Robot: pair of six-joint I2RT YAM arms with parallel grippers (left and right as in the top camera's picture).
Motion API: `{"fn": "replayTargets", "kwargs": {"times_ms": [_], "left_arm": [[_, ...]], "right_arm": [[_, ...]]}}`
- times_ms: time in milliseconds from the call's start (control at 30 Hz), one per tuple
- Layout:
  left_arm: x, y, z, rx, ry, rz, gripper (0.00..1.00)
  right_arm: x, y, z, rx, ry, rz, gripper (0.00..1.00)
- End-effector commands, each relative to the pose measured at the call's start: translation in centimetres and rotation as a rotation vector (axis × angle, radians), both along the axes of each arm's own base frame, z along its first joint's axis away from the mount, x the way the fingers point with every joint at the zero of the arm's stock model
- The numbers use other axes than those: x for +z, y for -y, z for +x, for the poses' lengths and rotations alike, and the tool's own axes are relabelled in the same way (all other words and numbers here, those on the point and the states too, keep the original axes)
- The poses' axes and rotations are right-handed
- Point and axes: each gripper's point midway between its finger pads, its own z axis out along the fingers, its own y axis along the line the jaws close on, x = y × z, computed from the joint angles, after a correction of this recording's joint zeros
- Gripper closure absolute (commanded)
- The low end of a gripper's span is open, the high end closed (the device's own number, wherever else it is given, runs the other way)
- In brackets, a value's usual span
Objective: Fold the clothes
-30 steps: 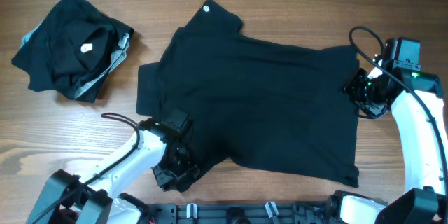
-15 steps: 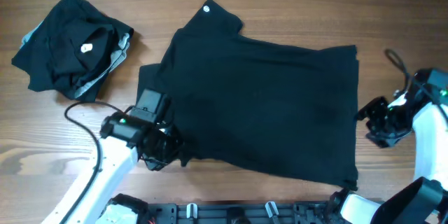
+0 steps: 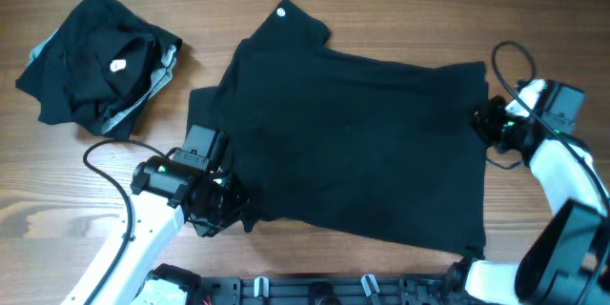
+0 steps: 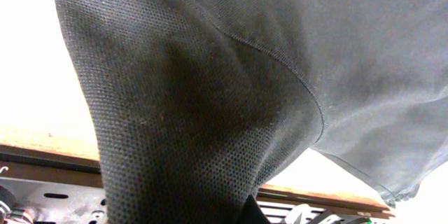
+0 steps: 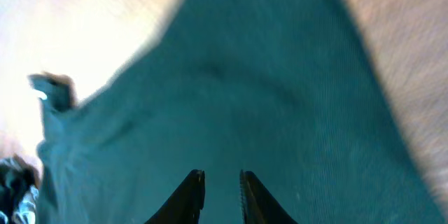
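The clothes are a large black shirt (image 3: pixel 362 152) spread flat mid-table and a crumpled black pile with grey trim (image 3: pixel 95 62) at the far left. A small white label (image 3: pixel 281 12) marks the shirt's top corner. My left gripper (image 3: pixel 227 208) is shut on the shirt's lower-left edge. In the left wrist view the lifted fabric (image 4: pixel 210 77) drapes over the jaws, with only one dark fingertip (image 4: pixel 253 213) showing. My right gripper (image 3: pixel 484 126) is at the shirt's right edge. Its fingers (image 5: pixel 222 178) stand a narrow gap apart over the fabric (image 5: pixel 266 98).
Bare wooden table (image 3: pixel 400 5) lies beyond the shirt and between the shirt and the pile. A black mounting rail (image 3: pixel 362 288) runs along the near edge. The right arm's cable (image 3: pixel 503 57) loops above the shirt's right corner.
The left gripper closed on the shirt's lower-left edge and lifted it. The right arm swung out to the lower right, then returned to the shirt's right edge with its jaws narrowed.
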Motion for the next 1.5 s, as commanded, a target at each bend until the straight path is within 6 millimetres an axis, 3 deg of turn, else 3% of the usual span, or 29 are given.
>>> {"fn": "replayTargets", "kwargs": {"times_ms": [0, 33, 133, 300, 367, 400, 467, 533, 600, 700, 767, 800, 833, 867, 967, 1067, 1200, 1300, 1367, 1433, 1467], "left_arm": [[0.4, -0.3, 0.2, -0.011, 0.021, 0.009, 0.94], [0.4, -0.3, 0.2, -0.011, 0.021, 0.009, 0.94], [0.4, -0.1, 0.8, -0.010, 0.044, 0.001, 0.94], [0.4, -0.1, 0.8, -0.010, 0.042, 0.002, 0.94], [0.4, -0.1, 0.8, -0.010, 0.044, 0.001, 0.94], [0.4, 0.0, 1.0, -0.009, 0.051, -0.002, 0.94], [0.5, 0.1, 1.5, -0.001, 0.070, -0.009, 0.93], [0.7, 0.5, 2.3, 0.018, 0.097, -0.024, 0.92], [0.8, 0.8, 3.1, 0.019, 0.130, -0.037, 0.92], [0.9, 0.8, 3.3, 0.018, 0.142, -0.041, 0.92], [0.9, 0.9, 3.4, 0.018, 0.145, -0.042, 0.92], [0.9, 0.9, 3.4, 0.018, 0.146, -0.042, 0.92], [0.9, 0.9, 3.4, 0.018, 0.146, -0.042, 0.91], [0.9, 0.9, 3.4, 0.018, 0.146, -0.042, 0.91], [0.9, 0.9, 3.4, 0.018, 0.147, -0.041, 0.89], [0.9, 0.9, 3.4, 0.014, 0.147, -0.041, 0.89], [0.9, 0.8, 3.4, -0.011, 0.157, -0.038, 0.87], [0.9, 0.7, 3.4, -0.012, 0.159, -0.033, 0.86], [0.9, 0.7, 3.4, -0.013, 0.158, -0.033, 0.85], [0.9, 0.7, 3.4, -0.013, 0.158, -0.033, 0.85], [0.9, 0.7, 3.4, -0.013, 0.158, -0.033, 0.85]], "right_arm": [[-1.7, -0.2, 0.7, -0.012, -0.047, 0.035, 0.83], [-1.6, 0.1, 1.6, -0.023, -0.023, 0.033, 0.90], [-2.9, 0.5, 4.5, -0.071, 0.041, 0.047, 0.94], [-9.9, 1.3, 7.9, -0.205, -0.045, 0.071, 0.96], [-11.1, 2.6, 10.9, -0.291, -0.056, 0.058, 0.96], [-10.5, 3.0, 13.6, -0.294, -0.019, 0.062, 0.96], [-9.2, 3.5, 16.6, -0.285, 0.008, 0.058, 0.96], [-6.1, 3.9, 18.7, -0.232, 0.055, 0.042, 0.91], [-3.3, 3.5, 18.6, -0.139, 0.092, 0.005, 0.84], [1.8, 2.9, 15.2, -0.020, 0.056, -0.082, 0.77], [5.2, 1.5, 10.6, 0.026, -0.039, -0.080, 0.76], [6.1, 0.7, 6.9, 0.030, -0.148, -0.074, 0.75], [5.9, 0.8, 2.8, 0.001, -0.303, -0.100, 0.73], [5.3, 0.8, 0.1, -0.015, -0.415, -0.105, 0.72], [2.4, -1.5, -5.9, 0.005, -0.643, -0.012, 0.72], [-2.3, -4.0, -12.1, 0.002, -0.819, 0.084, 0.69], [-3.0, -4.0, -15.8, -0.024, -0.900, 0.035, 0.61], [-3.0, -4.0, -17.8, -0.044, -0.931, 0.010, 0.12], [-3.8, -4.4, -18.9, -0.078, -0.962, 0.022, 0.12], [-4.6, -4.5, -19.4, -0.108, -0.969, 0.027, 0.23], [-5.3, -4.1, -19.3, -0.145, -0.958, 0.007, 0.24]]}}
